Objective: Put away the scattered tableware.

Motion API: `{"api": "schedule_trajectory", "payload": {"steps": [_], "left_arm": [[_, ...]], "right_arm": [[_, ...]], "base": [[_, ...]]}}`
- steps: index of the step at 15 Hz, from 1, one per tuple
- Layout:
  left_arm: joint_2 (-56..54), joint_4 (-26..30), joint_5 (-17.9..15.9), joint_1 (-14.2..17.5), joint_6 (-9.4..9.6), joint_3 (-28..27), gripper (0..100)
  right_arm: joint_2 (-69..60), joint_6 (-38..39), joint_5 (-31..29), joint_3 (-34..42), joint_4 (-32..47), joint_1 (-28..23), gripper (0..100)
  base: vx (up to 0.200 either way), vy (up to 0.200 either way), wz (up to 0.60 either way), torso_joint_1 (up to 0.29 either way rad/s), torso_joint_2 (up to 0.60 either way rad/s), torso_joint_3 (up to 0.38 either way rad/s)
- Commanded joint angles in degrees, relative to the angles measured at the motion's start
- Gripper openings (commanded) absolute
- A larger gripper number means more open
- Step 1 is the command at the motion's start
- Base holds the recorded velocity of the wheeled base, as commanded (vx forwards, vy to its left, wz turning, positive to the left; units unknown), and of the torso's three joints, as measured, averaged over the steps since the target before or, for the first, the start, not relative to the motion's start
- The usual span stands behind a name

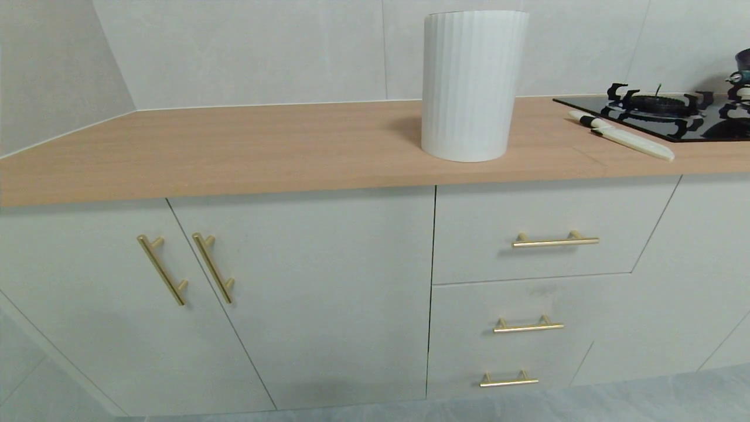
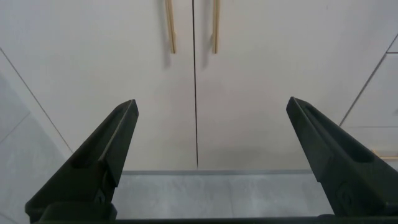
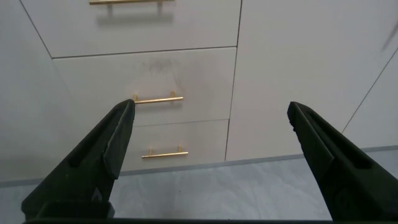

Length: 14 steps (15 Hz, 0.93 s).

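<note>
a wooden countertop (image 1: 234,146) runs across the head view above pale cabinets. a tall white ribbed container (image 1: 471,88) stands upright on it at about 1 o'clock from the centre of the view. at about 2 o'clock a pale knife (image 1: 624,136) lies flat on the counter, its handle end close to the near edge of a black gas hob (image 1: 662,114), well apart from the container. below the counter, two cabinet doors (image 1: 304,293) carry gold bar handles at 8 o'clock, and a stack of drawers (image 1: 527,234) sits at 4 o'clock. the left gripper (image 2: 211,104) faces the cabinet doors, jaws spread wide and empty. the right gripper (image 3: 211,106) faces the drawers, jaws likewise wide apart, holding nothing.
</note>
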Motion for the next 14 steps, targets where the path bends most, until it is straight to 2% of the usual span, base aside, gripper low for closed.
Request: {"api": "schedule_trajectory", "payload": {"steps": [1,12,14], "left_arm": [[0.0,0.0,0.03,0.02,0.0,0.05,100],[0.0,0.0,0.03,0.02,0.0,-0.04,100],[0.0,0.0,0.03,0.02,0.0,0.05,100]], "right_arm": [[0.11,0.04,0.01,0.01,-0.01,-0.01,100],[0.11,0.04,0.01,0.01,-0.01,-0.01,100],[0.11,0.04,0.01,0.01,-0.01,-0.01,100]], "base": [[0.0,0.0,0.6,0.002,0.0,0.002],[0.0,0.0,0.0,0.0,0.0,0.0],[0.0,-0.2,0.0,0.005,0.0,0.002]]}}
